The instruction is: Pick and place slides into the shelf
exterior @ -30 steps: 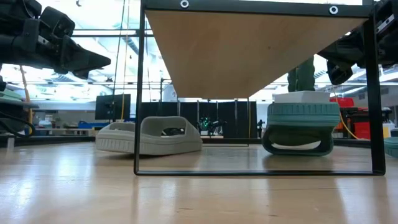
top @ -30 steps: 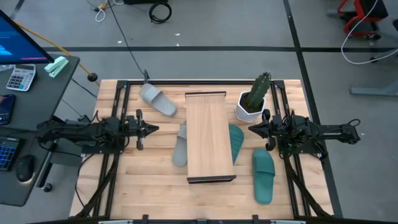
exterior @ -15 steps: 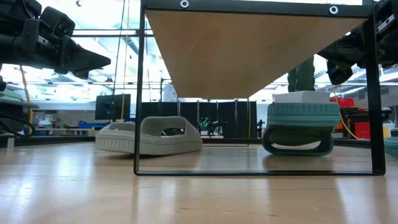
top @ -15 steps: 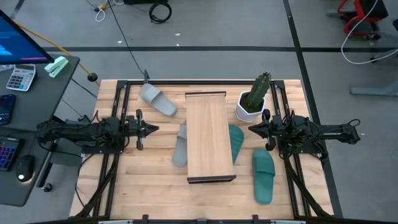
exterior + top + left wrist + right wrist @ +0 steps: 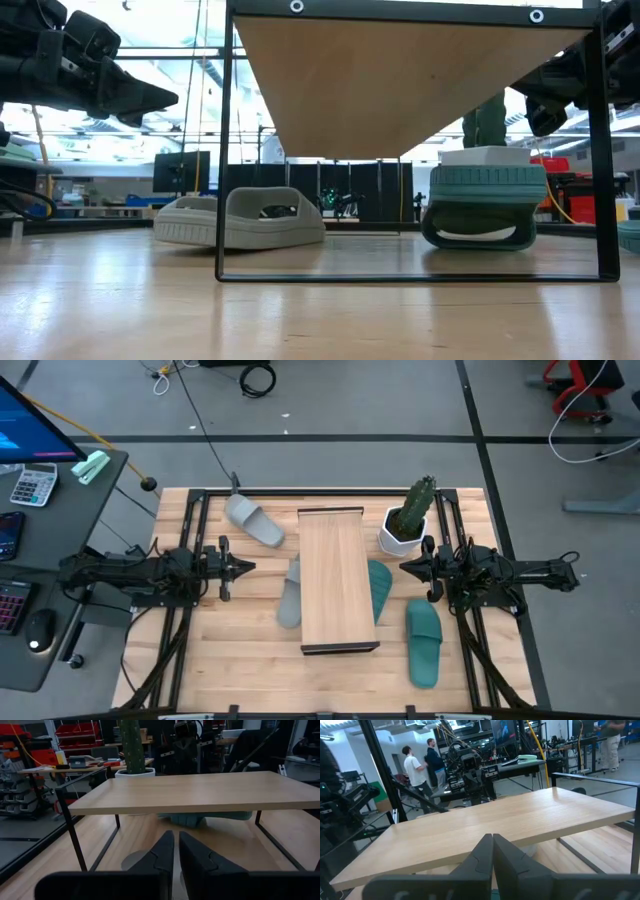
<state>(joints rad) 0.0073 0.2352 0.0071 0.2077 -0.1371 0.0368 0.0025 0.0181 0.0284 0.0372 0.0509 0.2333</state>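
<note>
Overhead and level views of the slatted surface (image 5: 200, 660). The shelf (image 5: 338, 575) stands at centre, its long axis running from the near edge to the far edge. Two slides lie half under it, parallel to that axis — a grey slide (image 5: 290, 592) at its left flank, a teal slide (image 5: 380, 588) at its right. A second teal slide (image 5: 423, 642) lies clear of the shelf to the right, also parallel, near the front. A second grey slide (image 5: 253, 520) rests at the far left corner, angled diagonally. A potted cactus (image 5: 410, 518) stands just right of the shelf's far end. Left pincer (image 5: 246, 567) and right pincer (image 5: 404, 567) hover on either side, tips pointing at the shelf — each pressed together, holding nothing.
</note>
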